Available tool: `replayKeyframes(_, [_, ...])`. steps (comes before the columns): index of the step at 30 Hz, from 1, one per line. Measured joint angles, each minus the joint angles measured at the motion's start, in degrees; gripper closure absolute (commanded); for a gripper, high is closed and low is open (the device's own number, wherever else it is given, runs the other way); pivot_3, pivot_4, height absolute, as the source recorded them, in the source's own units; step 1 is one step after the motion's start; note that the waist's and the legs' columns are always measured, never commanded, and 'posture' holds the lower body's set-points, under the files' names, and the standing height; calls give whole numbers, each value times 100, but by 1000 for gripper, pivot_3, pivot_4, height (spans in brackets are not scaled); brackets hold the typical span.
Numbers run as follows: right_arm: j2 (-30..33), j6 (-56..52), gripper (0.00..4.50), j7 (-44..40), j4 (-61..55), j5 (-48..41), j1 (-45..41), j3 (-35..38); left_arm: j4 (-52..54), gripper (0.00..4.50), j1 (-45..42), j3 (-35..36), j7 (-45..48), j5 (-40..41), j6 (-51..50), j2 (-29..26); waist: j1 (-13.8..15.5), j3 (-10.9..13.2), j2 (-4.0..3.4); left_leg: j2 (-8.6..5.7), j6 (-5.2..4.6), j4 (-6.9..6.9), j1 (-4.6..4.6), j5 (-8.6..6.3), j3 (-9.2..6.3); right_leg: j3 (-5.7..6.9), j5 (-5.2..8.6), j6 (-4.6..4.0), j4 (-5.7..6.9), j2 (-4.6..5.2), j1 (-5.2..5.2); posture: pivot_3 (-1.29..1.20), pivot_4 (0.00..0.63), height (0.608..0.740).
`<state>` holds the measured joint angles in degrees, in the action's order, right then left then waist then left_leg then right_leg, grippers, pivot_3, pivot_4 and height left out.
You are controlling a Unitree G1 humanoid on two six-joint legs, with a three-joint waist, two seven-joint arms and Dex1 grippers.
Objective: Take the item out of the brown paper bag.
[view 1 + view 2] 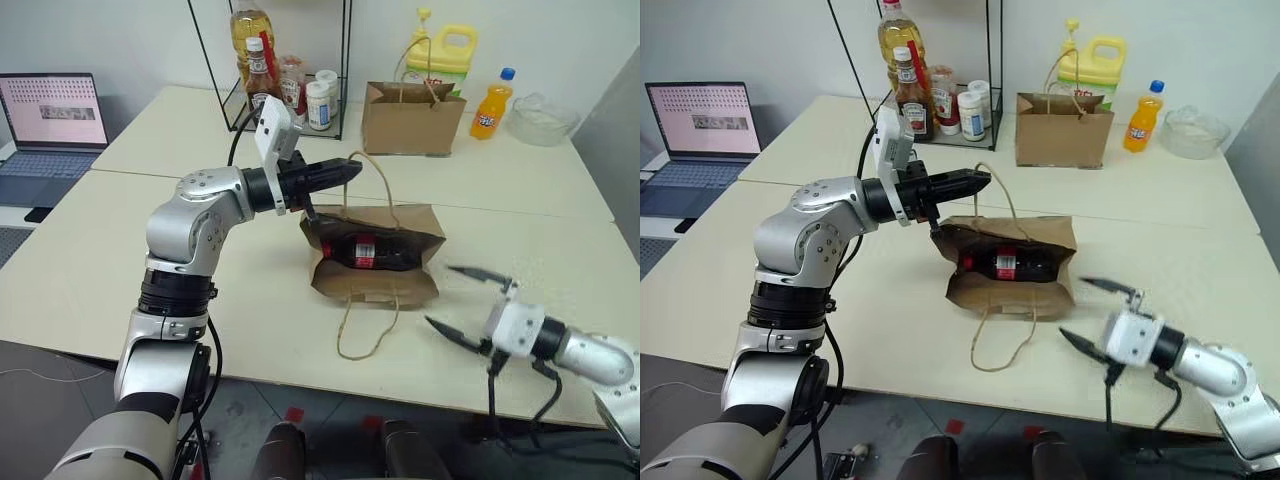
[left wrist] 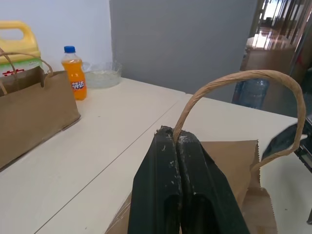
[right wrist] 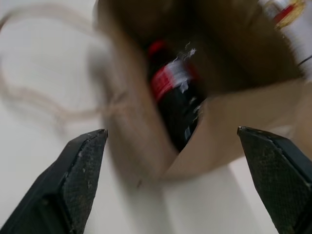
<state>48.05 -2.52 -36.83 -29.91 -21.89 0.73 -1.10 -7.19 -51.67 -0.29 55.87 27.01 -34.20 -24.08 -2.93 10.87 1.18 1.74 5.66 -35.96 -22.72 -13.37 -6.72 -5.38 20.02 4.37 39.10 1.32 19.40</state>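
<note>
Overhead, the left gripper (image 1: pixel 352 169) pinches the brown paper bag (image 1: pixel 420 228) by its handle (image 2: pixel 234 78); the right gripper (image 1: pixel 468 297) gapes empty, its wrist view showing the cola bottle (image 3: pixel 178 97) inside.

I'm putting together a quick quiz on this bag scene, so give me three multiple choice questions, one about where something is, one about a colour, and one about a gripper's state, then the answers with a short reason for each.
1. Where is the cola bottle?
A. Standing beside the orange soda
B. Lying inside the open brown paper bag
C. Held in the right gripper

2. What colour is the cap of the orange soda bottle at the back of the table?
A. Blue
B. Red
C. Green

3. What is the left gripper doing?
A. Open above the laptop
B. Shut on the cola bottle
C. Shut on the bag's handle

Answers:
1 B, the bottle shows through the bag's open mouth, lying on its side.
2 A, the cap is plainly blue above the orange drink.
3 C, the left wrist view shows the paper cord rising from between the closed fingers.
</note>
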Motion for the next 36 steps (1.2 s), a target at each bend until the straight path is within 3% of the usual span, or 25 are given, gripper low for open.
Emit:
replayKeyframes(6, [-139, -2719, 3004, 542, -743, -3071, -753, -29, -50, 4500, -38, -12, 43, -11, 87, 12, 53, 1, 1, -9, -1, 0, -21, 0, -22, 4, 0, 0, -13, 0, 1, 0, 150, 740])
replayKeyframes(10, [-329, -3475, 4420, 728, -770, -3832, -1261, -98, -55, 4500, -78, -30, 99, -14, 98, -7, 53, 0, 1, -6, -2, 1, -20, -1, -23, 5, 0, 0, -12, -5, 7, 0, 150, 740])
replayKeyframes(16, [-1645, -3480, 4465, 777, 117, -2822, -2250, -1077, -82, 4500, -94, -48, 94, -35, 112, 25, -6, 2, -2, -2, -1, 3, -26, 0, -22, 2, 1, 0, -2, -11, 27, 0, 150, 740])
replayKeyframes(21, [-2476, -3221, 4465, 813, 909, -1967, -2639, -1428, -81, 4500, -95, -51, 90, -39, 115, 39, -20, 3, -3, -1, 1, 5, -32, 1, -26, 9, 0, 0, -2, -11, 33, 0, 150, 740])
replayKeyframes(27, [-2338, -2697, 4465, 1042, 1519, -316, -2640, -1605, -81, 4500, -94, -48, 84, -40, 115, 34, 6, 3, -4, -4, 2, 3, -42, 2, -25, 8, 0, 0, 2, -7, 49, 0, 150, 740])
replayKeyframes(35, [-2002, -2690, 4465, 1320, 1433, 1317, -2680, -1899, -72, 4500, -78, -50, -6, -37, 115, 81, -23, 3, -4, -3, 14, 0, -65, 9, -24, 6, 0, 0, 24, -9, 81, 0, 150, 740])
replayKeyframes(36, [-1928, -2665, 4309, 1309, 1409, 1527, -2682, -1994, -69, 4500, -78, -50, -9, -37, 118, 81, -25, 3, -4, -3, 13, -1, -65, 9, -24, 6, 0, 0, 25, -9, 81, 0, 150, 740])
